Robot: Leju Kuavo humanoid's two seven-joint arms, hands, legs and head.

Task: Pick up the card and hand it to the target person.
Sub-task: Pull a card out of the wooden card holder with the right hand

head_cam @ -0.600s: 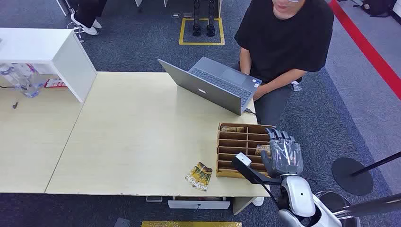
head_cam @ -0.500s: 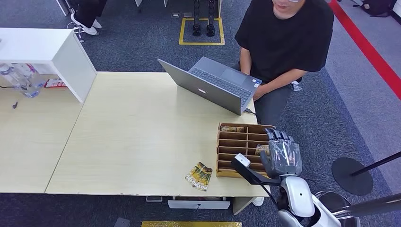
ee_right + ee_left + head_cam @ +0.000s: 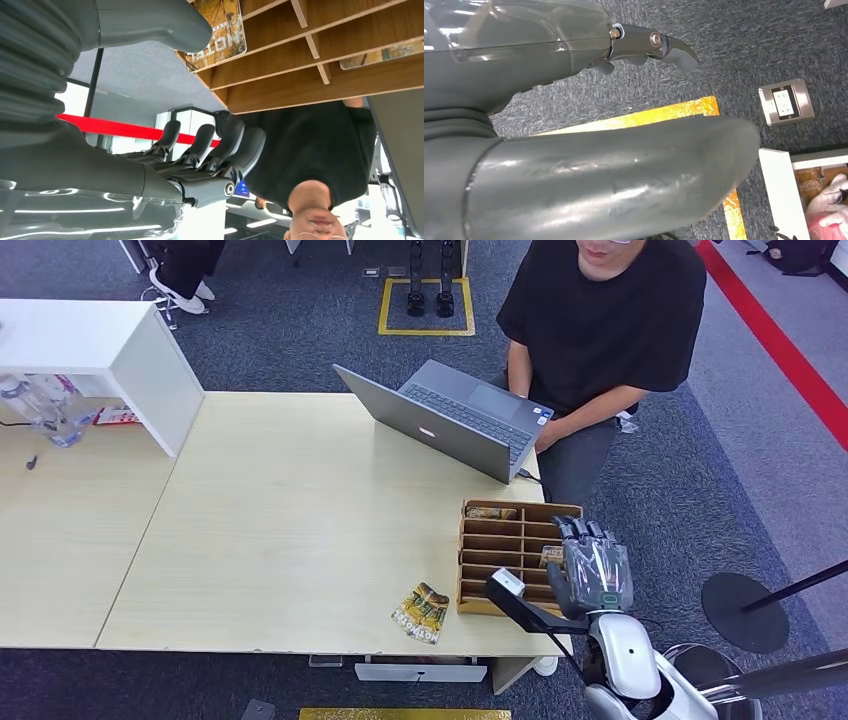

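A wooden card rack (image 3: 505,558) stands at the table's near right corner. One yellow-brown card (image 3: 551,555) sits in a slot on its right side, and another card (image 3: 490,512) lies in the far row. My right hand (image 3: 592,570) hovers at the rack's right edge beside that card, holding nothing. In the right wrist view the card (image 3: 217,30) stands in the rack (image 3: 310,50), beyond my thumb (image 3: 150,20), with the fingers (image 3: 215,150) spread away from it. The person (image 3: 600,320) in a black T-shirt sits behind the table. My left hand (image 3: 574,65) hangs over the floor, holding nothing.
A grey laptop (image 3: 450,420) is open in front of the person. Two loose cards (image 3: 420,613) lie on the table left of the rack. A white box shelf (image 3: 100,350) stands at the far left. A black stand base (image 3: 745,612) sits on the carpet to the right.
My right hand has shifted slightly left, closer to the rack's right edge. The cards and the person have stayed put.
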